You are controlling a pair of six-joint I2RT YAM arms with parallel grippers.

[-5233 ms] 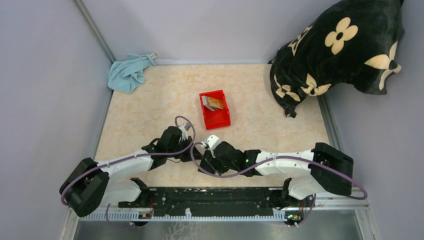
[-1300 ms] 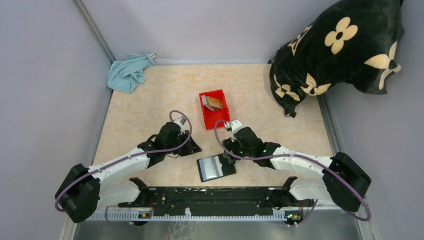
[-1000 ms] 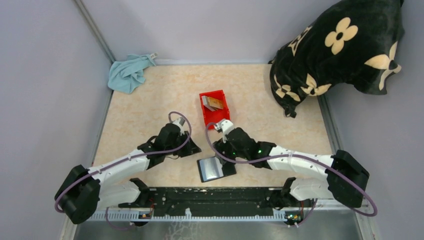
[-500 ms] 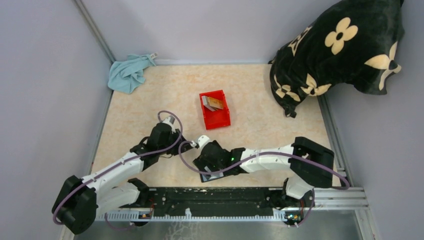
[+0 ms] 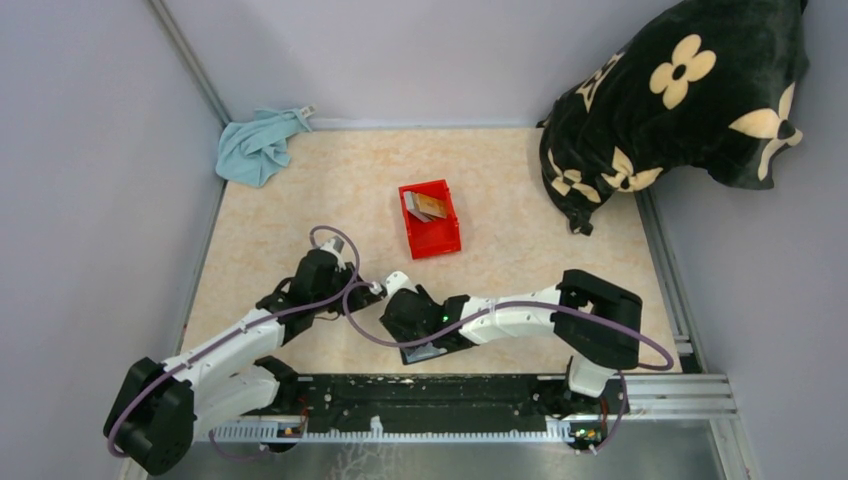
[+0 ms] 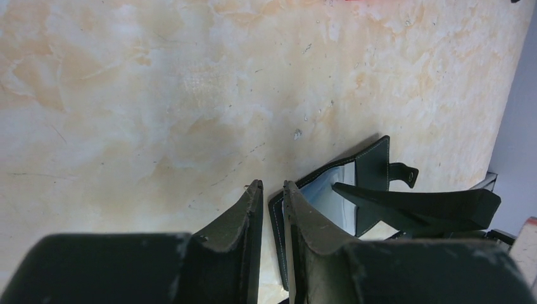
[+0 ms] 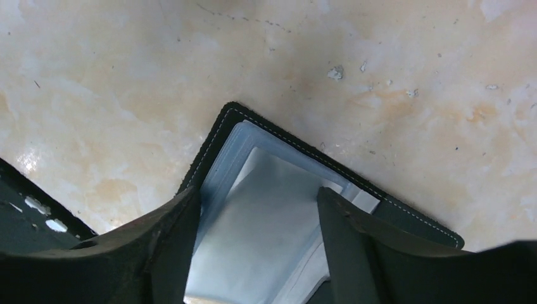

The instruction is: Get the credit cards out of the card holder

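The card holder (image 7: 266, 253) is seen lying open and flat on the table (image 5: 300, 215), on the near side of the red bin (image 5: 436, 238), towards the arm bases, with its clear sleeves turned up. That lie is judged deliberate: with the slots facing up, whatever is tucked inside can be reached from above.

The right gripper (image 7: 256, 197) is held low over it, jaws spread wide and nothing held, one finger on either side of the pale sleeve stack. This is judged a lining-up for a pinch on a card edge. Whether a card is in those sleeves cannot be told; only a grey-blue sheen is shown.

The left gripper (image 6: 272, 187) is placed nearer than the red bin and to its left, at the holder's corner. Its fingers are drawn almost together, with only a slit between them. The holder's stitched edge is seen through that slit, but whether it is pinched or merely lies behind cannot be told. A bracing role is judged likely, so that the holder is not dragged when a card is pulled.

Several credit cards (image 5: 424, 205), tan and grey, are stacked at the far end of the red bin, evidently the drop-off spot. A blue cloth (image 5: 257, 147) is bunched far left of the bin and a black flowered cushion (image 5: 680, 100) is slumped far right of it, both well apart from the work.

No brand, label or lettering can be read on the holder, cards or bin. A cream mark on the cushion is too small to be made out.
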